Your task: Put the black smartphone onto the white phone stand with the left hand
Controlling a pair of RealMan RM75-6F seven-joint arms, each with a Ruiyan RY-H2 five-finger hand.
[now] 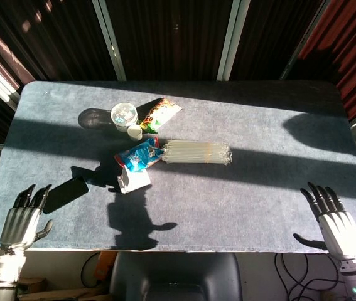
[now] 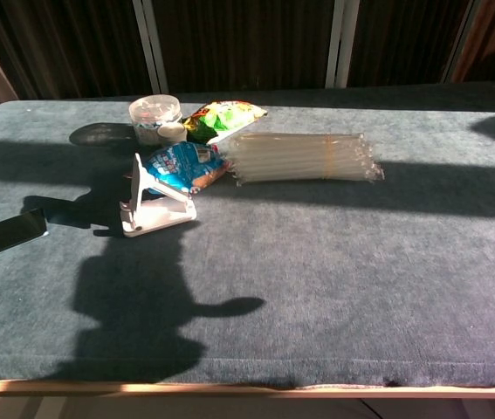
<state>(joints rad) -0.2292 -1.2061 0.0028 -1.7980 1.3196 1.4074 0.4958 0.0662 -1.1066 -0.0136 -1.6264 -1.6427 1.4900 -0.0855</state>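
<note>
The black smartphone (image 1: 66, 192) lies flat on the table's left side, and its end shows at the left edge of the chest view (image 2: 7, 235). The white phone stand (image 1: 132, 180) stands to its right, upright with its back plate raised (image 2: 153, 209). My left hand (image 1: 22, 221) hovers at the front left table edge, fingers spread and holding nothing, its fingertips just short of the phone. My right hand (image 1: 331, 220) is open at the front right edge, far from both. Neither hand shows in the chest view.
Behind the stand lie a blue snack packet (image 1: 139, 155), a bundle of clear straws (image 1: 198, 152), a green snack bag (image 1: 159, 114), a clear cup (image 1: 123, 115) and a small white cap (image 1: 134, 132). The grey felt table (image 1: 240, 200) has strong shadows across it.
</note>
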